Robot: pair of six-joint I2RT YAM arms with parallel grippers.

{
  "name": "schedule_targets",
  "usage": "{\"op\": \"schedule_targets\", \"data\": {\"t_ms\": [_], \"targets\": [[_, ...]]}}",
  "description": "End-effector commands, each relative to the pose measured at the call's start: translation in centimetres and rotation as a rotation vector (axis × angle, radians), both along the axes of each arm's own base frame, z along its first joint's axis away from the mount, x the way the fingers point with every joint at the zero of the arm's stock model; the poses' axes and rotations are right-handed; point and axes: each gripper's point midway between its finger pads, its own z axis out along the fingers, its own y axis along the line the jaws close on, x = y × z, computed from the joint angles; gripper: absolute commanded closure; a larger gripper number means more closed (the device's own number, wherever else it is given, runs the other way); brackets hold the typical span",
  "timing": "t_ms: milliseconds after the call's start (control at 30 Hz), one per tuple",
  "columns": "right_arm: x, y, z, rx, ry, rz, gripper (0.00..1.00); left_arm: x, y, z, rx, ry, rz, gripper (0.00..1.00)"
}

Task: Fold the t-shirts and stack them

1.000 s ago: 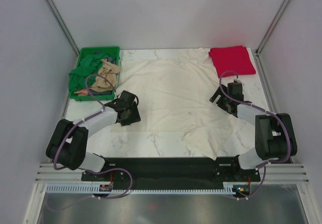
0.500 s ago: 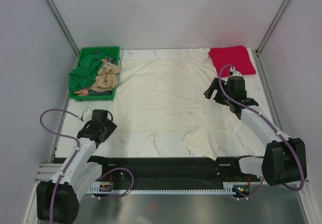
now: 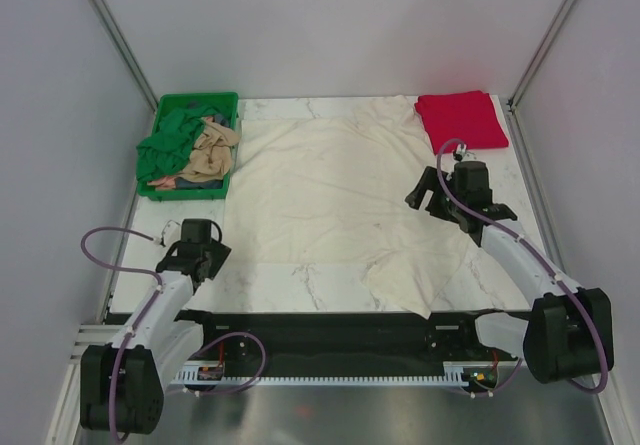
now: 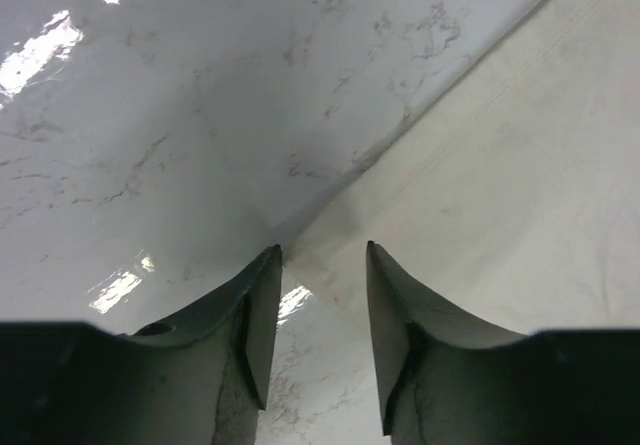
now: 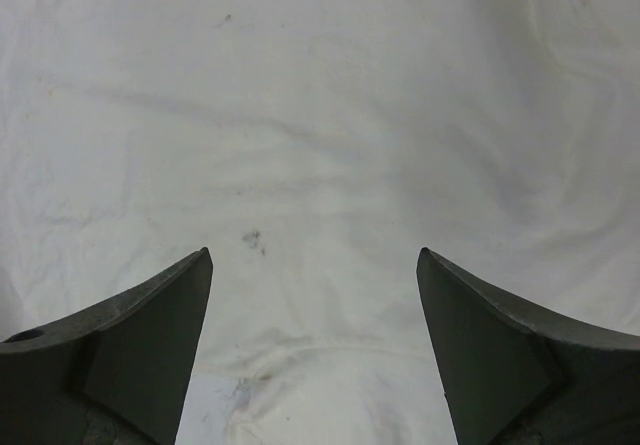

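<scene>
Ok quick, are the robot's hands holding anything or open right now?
Left gripper: open, empty, at a corner of the cream shirt.
Right gripper: wide open, empty, above the cream shirt.

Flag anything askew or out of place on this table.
The cream-white t-shirt lies spread flat: its near-right sleeve lies spread out toward the front edge. A tan shirt and a green shirt sit crumpled in the green crate.

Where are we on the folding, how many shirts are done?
Done: the red t-shirt lies folded at the far right corner. In hand: the cream t-shirt lies spread flat; left gripper open at its near-left corner, right gripper open over its right side. Left: tan t-shirt and green t-shirt bunched in the crate.
</scene>
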Motion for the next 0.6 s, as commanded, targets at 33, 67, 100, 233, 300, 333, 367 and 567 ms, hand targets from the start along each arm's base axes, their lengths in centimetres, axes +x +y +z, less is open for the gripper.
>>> {"op": "schedule_targets", "data": {"t_ms": [33, 67, 100, 233, 300, 333, 367, 567], "targets": [[-0.4, -1.4, 0.3, -0.037, 0.003, -0.073, 0.09, 0.7, -1.0, -0.8, -0.061, 0.007, 0.005, 0.75], [-0.7, -1.5, 0.1, -0.036, 0.015, -0.086, 0.08, 1.0, -1.1, -0.5, -0.063, -0.005, -0.014, 0.84], [-1.2, -1.8, -0.3, -0.029, 0.043, -0.125, 0.03, 1.3, -1.2, -0.1, -0.061, -0.017, -0.023, 0.92], [-3.6, -2.0, -0.8, -0.084, 0.096, -0.206, 0.02, 2.8, -0.8, 2.7, 0.005, -0.108, -0.095, 0.98], [-6.1, -0.2, -0.8, -0.127, 0.115, -0.175, 0.02, 3.1, -0.6, 3.6, 0.033, -0.133, -0.116, 0.98], [-6.8, 0.1, -0.9, -0.134, 0.115, -0.200, 0.02, 3.3, -0.4, 4.0, 0.044, -0.147, -0.120, 0.98], [-8.3, 1.2, -1.6, -0.151, 0.128, -0.164, 0.02, 3.3, -0.3, 4.4, 0.061, -0.161, -0.127, 0.98], [-15.4, 3.2, -5.5, -0.151, 0.249, -0.086, 0.06, 3.3, 0.3, 4.1, 0.119, -0.165, -0.163, 0.98]]}}
